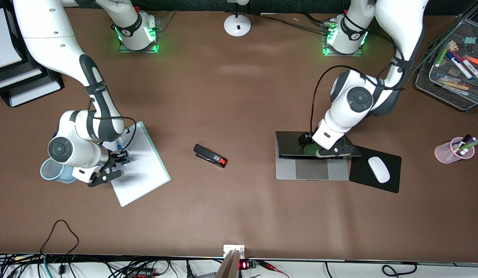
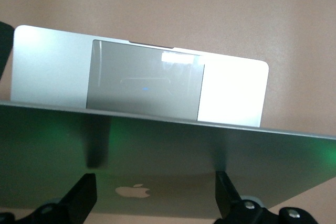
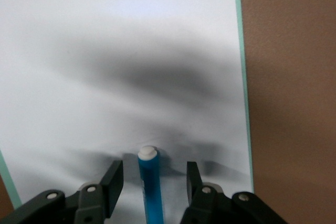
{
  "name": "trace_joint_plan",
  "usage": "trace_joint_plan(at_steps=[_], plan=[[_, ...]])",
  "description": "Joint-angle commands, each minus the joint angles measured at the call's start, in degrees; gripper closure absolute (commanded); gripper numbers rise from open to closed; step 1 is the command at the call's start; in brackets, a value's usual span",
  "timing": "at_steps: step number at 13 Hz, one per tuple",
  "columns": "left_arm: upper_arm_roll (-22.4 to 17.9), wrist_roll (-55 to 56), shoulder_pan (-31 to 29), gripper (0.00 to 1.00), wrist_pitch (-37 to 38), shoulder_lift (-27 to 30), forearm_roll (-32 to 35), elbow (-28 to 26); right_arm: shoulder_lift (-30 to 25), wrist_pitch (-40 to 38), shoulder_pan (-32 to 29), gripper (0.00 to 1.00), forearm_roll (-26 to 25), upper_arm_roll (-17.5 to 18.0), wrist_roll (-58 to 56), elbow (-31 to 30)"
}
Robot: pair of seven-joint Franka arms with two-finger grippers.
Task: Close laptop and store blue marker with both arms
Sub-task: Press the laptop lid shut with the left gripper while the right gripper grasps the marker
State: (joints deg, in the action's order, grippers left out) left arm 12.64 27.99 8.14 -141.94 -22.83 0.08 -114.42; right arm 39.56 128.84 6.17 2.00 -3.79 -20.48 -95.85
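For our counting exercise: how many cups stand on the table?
2: a blue cup beside the whiteboard at the right arm's end; a pink cup holding markers at the left arm's end.

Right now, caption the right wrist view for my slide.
Right pincer open astride the blue marker lying on the whiteboard.

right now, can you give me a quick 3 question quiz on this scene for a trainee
1. True or false: the laptop is fully closed.
2. What lies between the open fingers of the right gripper?
A. blue marker
B. stapler
C. mouse
3. What does the blue marker rest on?

Key
1. False: the lid is partly lowered, with the left gripper against its back.
2. A
3. The whiteboard, with the mesh cup beside it.
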Motion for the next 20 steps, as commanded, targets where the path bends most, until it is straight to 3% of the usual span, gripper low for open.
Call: trace_joint_plan(at_steps=[1,2,3,4,10,14,20], plan=[[-0.2,-0.2,0.0,0.00,-3.2,-3.5,0.4,2.2,0.4,0.7,-0.1,0.52,0.5,0.1,-1.4,-0.5],[-0.4,-0.2,0.0,0.00,-4.9,-4.5,0.4,2.2,0.4,0.7,0.0,0.54,0.5,0.1,-1.4,-0.4],[-1.5,-0.2,0.1,0.00,-9.4,-8.8,0.4,3.2,0.4,0.6,0.0,0.71,0.8,0.1,-1.3,-0.3],[-1.7,0.0,0.1,0.00,-9.6,-9.9,0.4,4.0,0.4,0.6,0.0,0.74,0.9,0.1,-1.2,-0.2],[-1.8,0.3,0.0,0.00,-11.7,-12.4,0.4,4.6,0.4,0.3,0.2,0.81,0.8,0.2,-1.3,0.0],[-1.8,0.1,-0.1,0.00,-11.6,-12.2,0.4,4.7,-0.5,0.1,0.2,0.91,0.7,0.2,-2.5,0.9],[-2.1,-0.1,-1.5,0.00,-9.9,-9.4,0.4,6.8,-7.6,-1.7,-0.1,0.92,1.0,0.1,-3.1,2.1]])
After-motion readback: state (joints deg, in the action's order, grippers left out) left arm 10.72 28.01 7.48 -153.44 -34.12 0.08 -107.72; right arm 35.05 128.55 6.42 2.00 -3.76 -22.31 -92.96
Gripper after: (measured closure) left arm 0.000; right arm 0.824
